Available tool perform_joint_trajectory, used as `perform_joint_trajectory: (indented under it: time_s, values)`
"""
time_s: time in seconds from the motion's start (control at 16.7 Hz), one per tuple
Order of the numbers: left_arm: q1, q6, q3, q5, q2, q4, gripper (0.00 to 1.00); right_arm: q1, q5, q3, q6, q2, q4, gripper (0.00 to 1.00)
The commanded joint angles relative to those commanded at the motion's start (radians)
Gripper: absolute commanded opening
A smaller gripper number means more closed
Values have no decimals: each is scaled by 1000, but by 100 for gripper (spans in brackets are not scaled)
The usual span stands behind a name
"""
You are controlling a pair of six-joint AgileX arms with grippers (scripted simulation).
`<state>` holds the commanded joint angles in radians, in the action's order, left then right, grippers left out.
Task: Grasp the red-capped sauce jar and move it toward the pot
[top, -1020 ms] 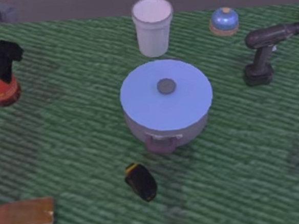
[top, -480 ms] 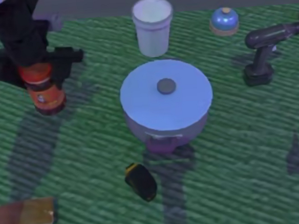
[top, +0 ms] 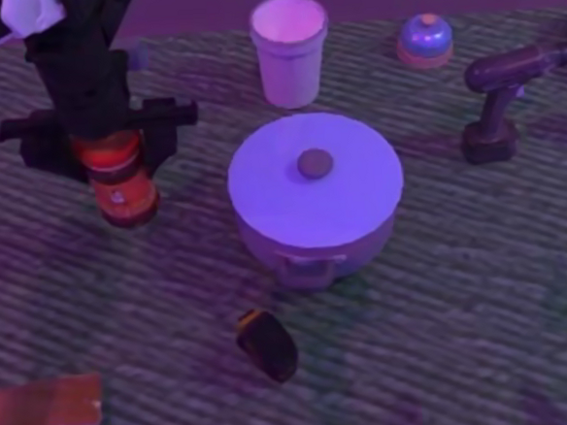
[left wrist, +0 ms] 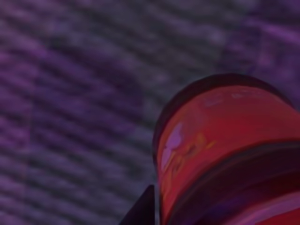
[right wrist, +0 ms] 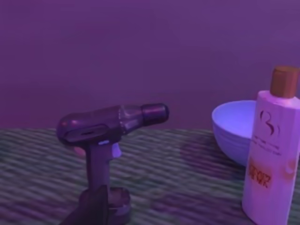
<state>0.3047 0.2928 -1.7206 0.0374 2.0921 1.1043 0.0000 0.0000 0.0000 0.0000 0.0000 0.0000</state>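
The red-capped sauce jar (top: 121,190) (left wrist: 225,140) stands upright at the table's left, with its orange-red label facing out. My left gripper (top: 107,147) comes down from above and is shut on the jar at its cap. One dark fingertip (left wrist: 143,211) presses against the jar's side. The pot (top: 316,191), grey with a flat pale lid and centre knob, sits mid-table, to the right of the jar and apart from it. My right arm is outside the top view. A dark part of my right gripper (right wrist: 96,206) shows low in the right wrist view.
A white cup (top: 290,47) stands behind the pot. A bell (top: 424,39) and a drill (top: 500,100) (right wrist: 108,136) are at the back right. A dark mouse (top: 267,345) lies in front of the pot, a wooden block (top: 44,409) at the front left. A bowl (right wrist: 234,129) and a bottle (right wrist: 274,154) are near the drill.
My left gripper has carried the jar from the table's far left edge rightward, toward the pot. Nothing else has moved.
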Motion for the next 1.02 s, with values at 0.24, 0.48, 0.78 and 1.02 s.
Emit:
perform_joint_trajectory:
  time_s: [0.24,0.48,0.78,1.02]
  values:
    - [-5,-4,22,-1,7,-32,0,0,0,0,0,0,0,100]
    - [-4,-6,92,-1,45,-137,0,0,0,0,0,0,0,100]
    - [-5,-6,113,-1,57,-170,0,0,0,0,0,0,0,100]
    - [-5,-6,113,-1,57,-170,23,0,0,0,0,0,0,100]
